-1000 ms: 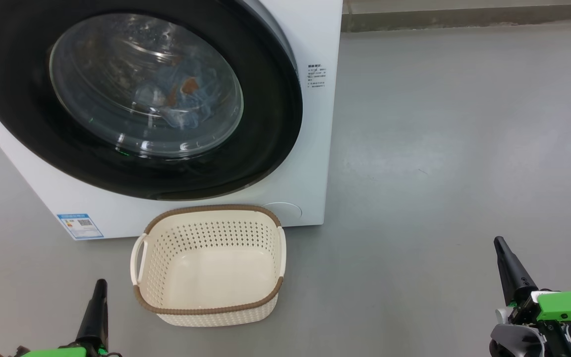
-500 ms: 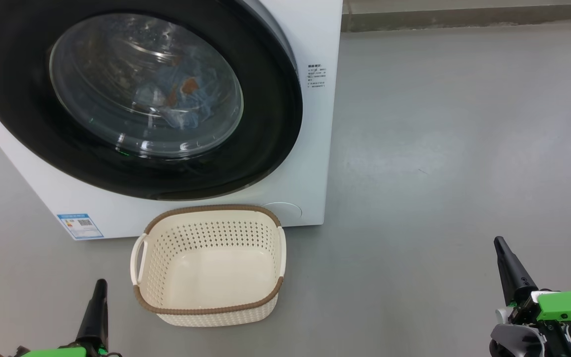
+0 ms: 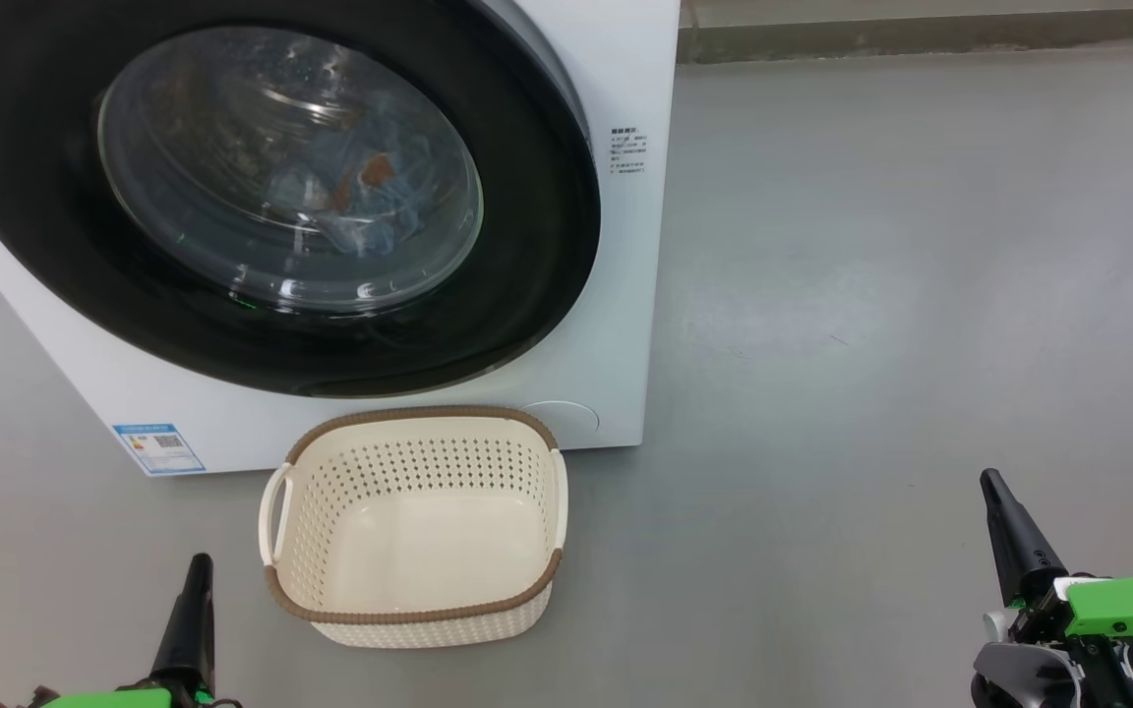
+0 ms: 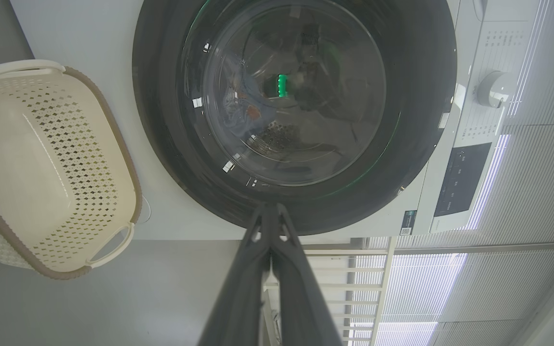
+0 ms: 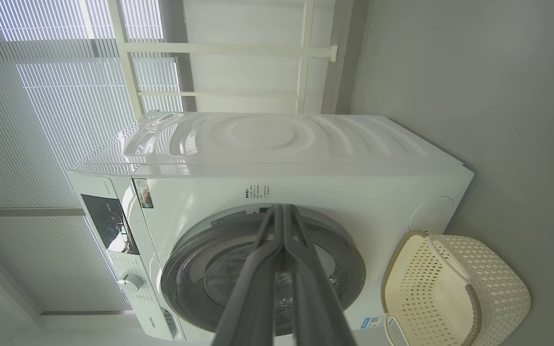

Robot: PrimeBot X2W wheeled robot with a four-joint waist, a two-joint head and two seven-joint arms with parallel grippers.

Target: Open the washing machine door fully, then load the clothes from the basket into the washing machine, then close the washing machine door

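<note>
The washing machine [image 3: 626, 295] [image 5: 306, 158] stands at the upper left of the head view, and its round door [image 3: 271, 187] [image 4: 296, 110] [image 5: 262, 274] with the black rim lies flat against its front. Behind the glass I see light blue clothes [image 3: 370, 192] [image 4: 245, 108] with orange-brown print inside the drum. On the floor before the machine sits the cream basket [image 3: 414, 526] [image 4: 41, 163] [image 5: 450, 293], with nothing in it. My left gripper [image 3: 198, 570] [image 4: 270, 209] is shut, low and left of the basket. Far to the basket's right, my right gripper [image 3: 991, 482] [image 5: 282, 209] is shut as well. Both hold nothing.
Grey floor [image 3: 871, 295] stretches wide to the right of the machine up to a wall base [image 3: 921, 34]. A control panel with a knob [image 4: 493, 89] tops the machine's front. Window blinds [image 5: 41, 96] hang behind it.
</note>
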